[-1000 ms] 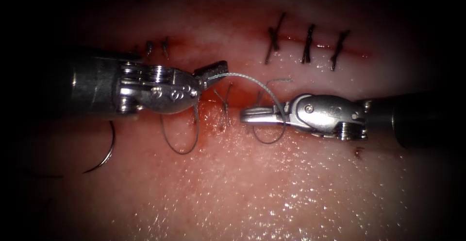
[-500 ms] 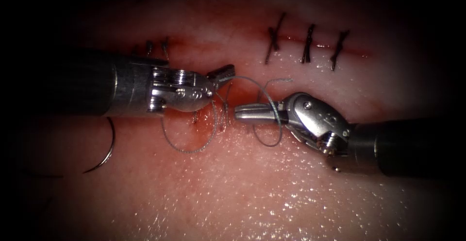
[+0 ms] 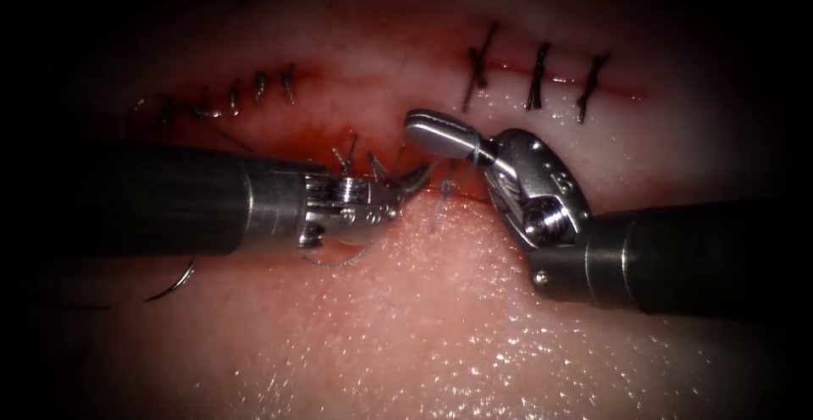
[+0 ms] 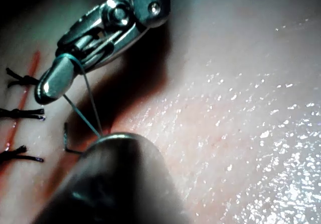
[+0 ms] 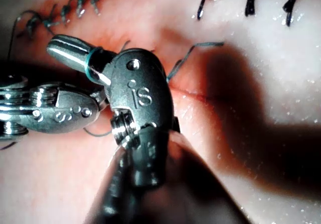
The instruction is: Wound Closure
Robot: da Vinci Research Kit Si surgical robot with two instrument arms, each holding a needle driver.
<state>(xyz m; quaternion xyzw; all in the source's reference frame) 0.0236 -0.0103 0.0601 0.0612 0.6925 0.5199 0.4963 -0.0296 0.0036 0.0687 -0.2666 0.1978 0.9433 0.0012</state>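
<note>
The only writing that can be read is the pair of raised letters "is" (image 5: 142,96) on the wrist housing of the right end effector (image 3: 432,129). Its jaws lie pressed together, with a turn of thread (image 3: 440,204) wrapped around them near their base; they hold nothing between them. In the endoscope view this tool reaches in from the right and its closed tip points up and to the left over the cut (image 3: 373,145).

The left end effector (image 3: 413,179) comes in from the left, its short jaws pinched on the thread just under the right tool's tip. From there the thread runs to the loop on the right jaws, as the left wrist view shows (image 4: 80,91).

The curved needle (image 3: 176,283) lies free on the tissue (image 3: 474,335) at the lower left, below the left shaft, held by neither tool and not in the tissue. Three dark finished stitches (image 3: 537,74) cross the cut to the right, and several smaller ones (image 3: 246,90) to the left. Red fluid (image 3: 288,136) stains the cut near the tools.
</note>
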